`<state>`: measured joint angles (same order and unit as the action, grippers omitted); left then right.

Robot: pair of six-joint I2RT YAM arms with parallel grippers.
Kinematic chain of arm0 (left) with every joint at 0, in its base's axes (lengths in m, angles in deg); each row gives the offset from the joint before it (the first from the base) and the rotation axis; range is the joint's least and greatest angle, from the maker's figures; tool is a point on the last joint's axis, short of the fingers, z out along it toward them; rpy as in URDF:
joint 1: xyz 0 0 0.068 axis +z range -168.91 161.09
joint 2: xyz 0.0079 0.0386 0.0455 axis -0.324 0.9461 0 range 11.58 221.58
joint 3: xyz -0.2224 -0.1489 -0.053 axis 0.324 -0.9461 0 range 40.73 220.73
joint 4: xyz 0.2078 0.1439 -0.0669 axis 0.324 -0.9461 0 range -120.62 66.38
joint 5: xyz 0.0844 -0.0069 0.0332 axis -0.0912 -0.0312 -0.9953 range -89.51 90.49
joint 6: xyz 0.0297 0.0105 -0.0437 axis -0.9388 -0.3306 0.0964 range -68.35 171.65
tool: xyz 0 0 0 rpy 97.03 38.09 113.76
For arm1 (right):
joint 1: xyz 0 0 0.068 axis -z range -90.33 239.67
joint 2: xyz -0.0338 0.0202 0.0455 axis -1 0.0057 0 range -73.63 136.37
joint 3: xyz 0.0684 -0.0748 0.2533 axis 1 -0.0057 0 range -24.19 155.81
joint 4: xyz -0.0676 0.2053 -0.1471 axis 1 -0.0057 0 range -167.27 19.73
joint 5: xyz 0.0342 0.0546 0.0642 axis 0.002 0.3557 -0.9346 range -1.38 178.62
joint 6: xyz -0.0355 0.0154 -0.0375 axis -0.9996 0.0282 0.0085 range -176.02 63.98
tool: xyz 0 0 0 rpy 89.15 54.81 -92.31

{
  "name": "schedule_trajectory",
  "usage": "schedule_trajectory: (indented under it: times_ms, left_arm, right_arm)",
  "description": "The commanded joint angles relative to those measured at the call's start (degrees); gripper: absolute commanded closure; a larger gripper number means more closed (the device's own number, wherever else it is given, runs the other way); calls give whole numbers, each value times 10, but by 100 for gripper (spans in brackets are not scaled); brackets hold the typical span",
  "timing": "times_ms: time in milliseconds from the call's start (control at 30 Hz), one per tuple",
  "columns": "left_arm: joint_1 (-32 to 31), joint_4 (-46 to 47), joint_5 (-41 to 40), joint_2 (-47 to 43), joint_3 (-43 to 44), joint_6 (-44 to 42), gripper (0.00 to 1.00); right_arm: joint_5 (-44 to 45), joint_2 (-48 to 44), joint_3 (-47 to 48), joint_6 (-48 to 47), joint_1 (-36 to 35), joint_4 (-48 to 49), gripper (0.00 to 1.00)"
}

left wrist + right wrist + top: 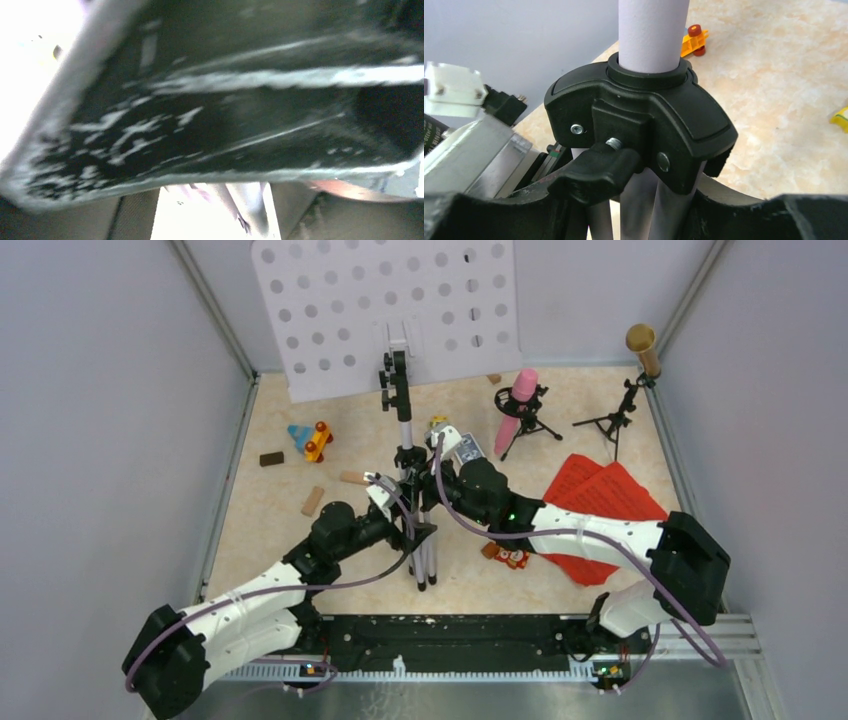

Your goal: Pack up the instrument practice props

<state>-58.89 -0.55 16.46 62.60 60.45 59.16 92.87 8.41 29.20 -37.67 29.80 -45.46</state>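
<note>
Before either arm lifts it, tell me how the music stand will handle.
Probably top-heavy: the wide perforated tray sits high on a thin silver pole, so a push could tip it. Its legs look folded together, giving little footing. The smooth pole may slip; the black collar looks grippier.

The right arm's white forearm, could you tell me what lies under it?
Red sheet-music pages lie beneath the forearm, showing on both sides; a small colourful toy sits beside it. The pages' middle is covered.

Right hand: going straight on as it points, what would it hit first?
The black clamp collar on the music stand's silver pole, directly ahead of the right hand and apparently very close.
</note>
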Motion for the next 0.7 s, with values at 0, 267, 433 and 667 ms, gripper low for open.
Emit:
schedule_trajectory:
  times_ms: [0,267,433,667]
  left_arm:
    - [-10,8,-53,-19,-41,49,31]
    - [-14,-54,-81,-107,-75,112,79]
    - [-13,-111,-107,-142,-75,135,87]
    - [-14,-209,-154,-152,-57,186,100]
  right_arm:
    - [-40,-43,82,33,-5,157,100]
    - [-58,36,128,45,16,135,100]
    - [-72,111,181,41,28,108,100]
    - [-29,190,193,48,47,114,100]
